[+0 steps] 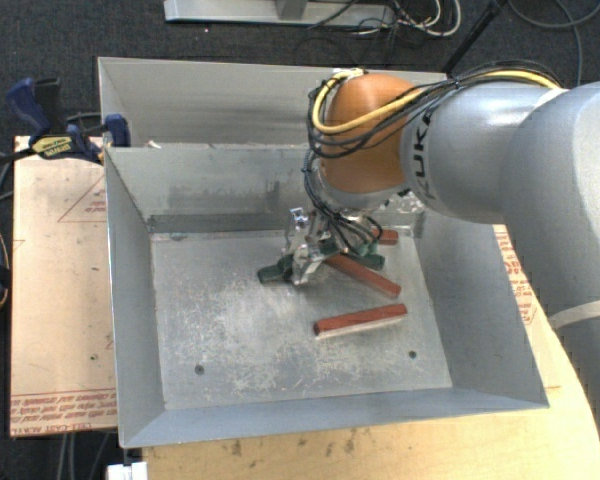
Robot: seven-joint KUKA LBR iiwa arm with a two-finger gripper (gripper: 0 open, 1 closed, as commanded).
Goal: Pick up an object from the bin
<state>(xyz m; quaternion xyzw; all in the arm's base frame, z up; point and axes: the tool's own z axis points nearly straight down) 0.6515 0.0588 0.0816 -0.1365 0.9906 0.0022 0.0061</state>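
- Camera view, setting: a grey metal bin (130,288) with sloping walls. Its few loose things lie together right of centre, and the left and near parts of the floor are bare.
- Arm: the silver arm (500,148) comes in from the right and bends down over the far right of the bin. Its orange cover (365,133), looped with yellow and black cables, points straight down. This posture suits a grasp from above.
- Jaws: they are set low, close to the bin floor near the centre, directly under the cover. Brackets and cables crowd them, so it cannot be told whether they are open or closed, nor whether anything lies between them.
- Nearest thing: a small dark green piece (274,274) lies on the floor just left of the jaws, touching them or very nearly so. It is probably the thing to be picked, because it has bare floor on its left and near sides.
- Neighbours: a slanted red-brown stick (365,276) lies just right of the jaws, with its far end under the wrist. A second red-brown stick (360,321) lies flat nearer the viewer, apart from the first. A small green piece (372,261) and a small red piece (387,236) sit under the wrist.
- Stage, as judged: everything rests on the bin floor, so the lift is not yet made.
- Risk: the slanted stick is close enough to be nudged.
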